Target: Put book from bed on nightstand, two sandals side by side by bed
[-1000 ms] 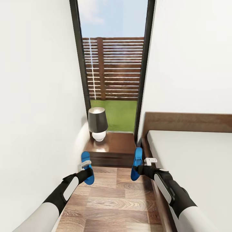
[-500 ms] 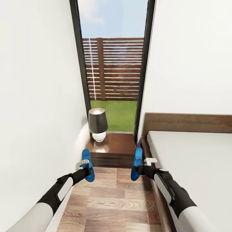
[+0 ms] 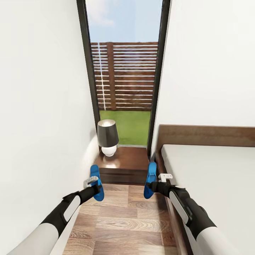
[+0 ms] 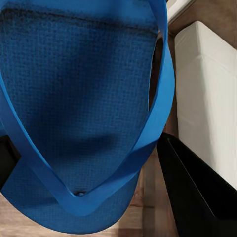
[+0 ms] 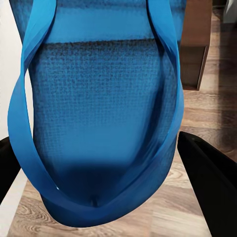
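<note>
Down at the bottom of the head view, both arms reach forward over the wood-plank floor [image 3: 120, 219], each carrying one bright blue sandal off the ground. The left gripper [image 3: 91, 183] is clamped on the left sandal [image 3: 96, 182], close to the white wall [image 3: 39, 106]. The right gripper [image 3: 160, 180] is closed on the right sandal [image 3: 151, 180], which hangs just beside the dark wooden frame of the bed [image 3: 212, 177]. In both wrist views the sandal's textured footbed and strap sit right up against the camera, with a black finger [image 4: 197, 192] along one side of the left one and another black finger [image 5: 212, 182] beside the right one. No logo or lettering on either sandal that I can make out.

Just past the sandals is the dark-brown nightstand [image 3: 127, 161] with a glossy top, and on it a lamp [image 3: 107, 136] with a dark shade and white round base. The white mattress runs off to the right, headboard [image 3: 205, 134] against the wall. Behind the nightstand there's a tall black-framed window [image 3: 124, 71] showing grass, a slatted wooden fence and sky.
</note>
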{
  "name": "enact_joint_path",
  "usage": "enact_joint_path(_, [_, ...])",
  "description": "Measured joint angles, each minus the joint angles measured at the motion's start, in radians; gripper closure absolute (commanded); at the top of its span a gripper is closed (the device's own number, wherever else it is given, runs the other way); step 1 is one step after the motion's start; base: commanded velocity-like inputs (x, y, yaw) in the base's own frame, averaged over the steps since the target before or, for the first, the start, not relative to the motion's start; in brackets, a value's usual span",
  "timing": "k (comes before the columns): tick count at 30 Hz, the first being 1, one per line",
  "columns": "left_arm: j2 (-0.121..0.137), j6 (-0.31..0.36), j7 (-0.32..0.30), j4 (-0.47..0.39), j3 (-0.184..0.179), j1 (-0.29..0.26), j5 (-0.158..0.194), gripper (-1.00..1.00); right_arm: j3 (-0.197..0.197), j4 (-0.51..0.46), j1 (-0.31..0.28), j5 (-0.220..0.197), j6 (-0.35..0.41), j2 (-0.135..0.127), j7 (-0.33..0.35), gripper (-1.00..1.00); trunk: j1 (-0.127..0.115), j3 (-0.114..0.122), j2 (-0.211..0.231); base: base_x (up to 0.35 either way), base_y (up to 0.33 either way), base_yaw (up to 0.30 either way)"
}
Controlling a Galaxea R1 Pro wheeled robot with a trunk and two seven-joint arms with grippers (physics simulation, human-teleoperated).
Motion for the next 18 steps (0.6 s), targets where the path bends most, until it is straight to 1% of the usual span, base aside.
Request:
enact_joint_path(4, [-0.001, 0.000, -0.001, 0.008, -0.001, 0.000, 0.000, 1.00, 0.000, 0.000, 0.000, 0.000, 0.000, 0.000, 0.000, 1.00, -0.015, 0.013, 0.028, 0.000, 0.000, 0.000])
enact_joint_path(7, [0.001, 0.000, -0.003, 0.030, 0.000, -0.001, -0.001, 1.00, 0.000, 0.000, 0.000, 0.000, -0.001, 0.000, 0.000, 1.00, -0.027, 0.022, 0.049, 0.000, 0.000, 0.000])
enact_joint_path(9, [0.002, -0.003, -0.007, 0.086, 0.001, 0.000, -0.004, 1.00, 0.000, 0.011, 0.000, 0.000, -0.003, 0.000, 0.000, 1.00, -0.035, 0.028, 0.063, 0.000, 0.000, 0.000])
enact_joint_path(11, [0.008, -0.026, -0.026, 0.153, 0.000, 0.000, -0.007, 1.00, 0.000, 0.058, 0.000, 0.001, -0.004, 0.000, 0.001, 1.00, -0.042, 0.034, 0.077, 0.000, 0.000, 0.000])
enact_joint_path(12, [0.012, -0.053, -0.045, 0.195, 0.001, 0.000, -0.009, 1.00, 0.000, 0.094, 0.000, 0.002, -0.006, 0.000, 0.002, 1.00, -0.046, 0.037, 0.084, 0.000, 0.000, 0.000])
enact_joint_path(14, [0.020, -0.135, -0.094, 0.272, 0.003, 0.001, -0.010, 1.00, -0.001, 0.193, 0.000, 0.003, -0.032, 0.000, 0.002, 1.00, -0.054, 0.044, 0.098, 0.000, 0.000, 0.000])
enact_joint_path(16, [0.025, -0.224, -0.136, 0.349, 0.002, 0.001, -0.010, 1.00, -0.001, 0.301, 0.001, 0.004, -0.105, 0.000, 0.003, 1.00, -0.061, 0.050, 0.112, 0.000, 0.000, 0.000])
enact_joint_path(18, [0.025, -0.286, -0.155, 0.418, 0.001, 0.001, -0.013, 1.00, -0.001, 0.385, 0.000, 0.004, -0.195, 0.000, 0.004, 1.00, -0.069, 0.056, 0.126, 0.000, 0.000, 0.000])
